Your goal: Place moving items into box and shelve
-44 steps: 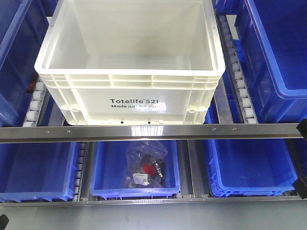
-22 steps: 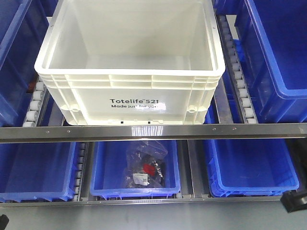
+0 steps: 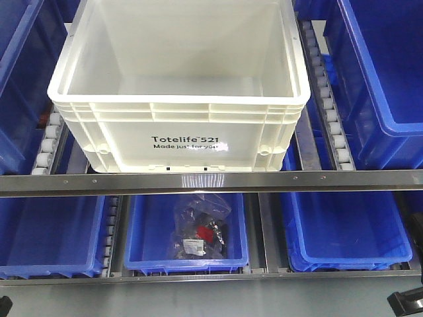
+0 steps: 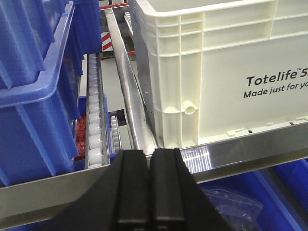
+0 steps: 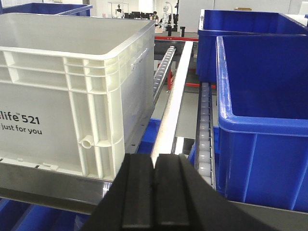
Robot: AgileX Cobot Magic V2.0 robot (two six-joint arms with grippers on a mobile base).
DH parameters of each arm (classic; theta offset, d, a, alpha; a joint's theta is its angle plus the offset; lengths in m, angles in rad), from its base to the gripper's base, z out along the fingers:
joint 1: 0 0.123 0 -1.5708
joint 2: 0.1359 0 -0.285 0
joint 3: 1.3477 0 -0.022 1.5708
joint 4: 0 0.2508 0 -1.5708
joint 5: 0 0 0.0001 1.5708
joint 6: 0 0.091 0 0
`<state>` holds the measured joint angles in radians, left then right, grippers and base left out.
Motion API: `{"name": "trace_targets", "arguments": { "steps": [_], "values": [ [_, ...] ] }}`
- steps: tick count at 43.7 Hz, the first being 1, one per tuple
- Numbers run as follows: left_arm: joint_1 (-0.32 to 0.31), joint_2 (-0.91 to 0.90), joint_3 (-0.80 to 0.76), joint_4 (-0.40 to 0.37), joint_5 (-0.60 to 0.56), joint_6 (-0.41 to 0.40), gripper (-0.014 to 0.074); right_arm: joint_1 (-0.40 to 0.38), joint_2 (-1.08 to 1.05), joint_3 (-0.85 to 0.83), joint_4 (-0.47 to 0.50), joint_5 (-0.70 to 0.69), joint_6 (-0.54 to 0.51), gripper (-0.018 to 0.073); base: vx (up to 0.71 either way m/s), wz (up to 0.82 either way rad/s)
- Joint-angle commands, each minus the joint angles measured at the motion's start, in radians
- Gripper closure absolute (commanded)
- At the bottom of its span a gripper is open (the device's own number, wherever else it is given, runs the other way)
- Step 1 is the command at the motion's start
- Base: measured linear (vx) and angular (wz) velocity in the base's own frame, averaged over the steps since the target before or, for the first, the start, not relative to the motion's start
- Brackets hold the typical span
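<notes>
On the upper roller shelf, the large white ribbed plastic crate sits between blue plastic bins, front edge at the steel rail. Both black grippers, left and right, show jaws pressed together, empty, just before that rail.

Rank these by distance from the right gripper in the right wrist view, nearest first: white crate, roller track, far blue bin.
From the right gripper:
1. Roller track, just right, ahead.
2. White crate, left; close to call against the track.
3. Far blue bin, right rear.
</notes>
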<state>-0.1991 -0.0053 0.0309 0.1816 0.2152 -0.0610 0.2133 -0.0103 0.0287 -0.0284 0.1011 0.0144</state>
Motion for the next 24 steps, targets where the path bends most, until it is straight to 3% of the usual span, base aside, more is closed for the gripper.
{"name": "trace_targets", "arguments": {
  "steps": [1, 24],
  "values": [
    [-0.002, -0.02, 0.005, 0.001, -0.08, -0.008, 0.0604, -0.002, 0.002, 0.005, -0.009, -0.08, -0.001, 0.0567, 0.0, 0.0],
    [-0.002, -0.02, 0.005, 0.001, -0.08, -0.008, 0.0604, -0.002, 0.002, 0.005, -0.009, -0.08, -0.001, 0.0567, 0.0, 0.0]
  ]
}}
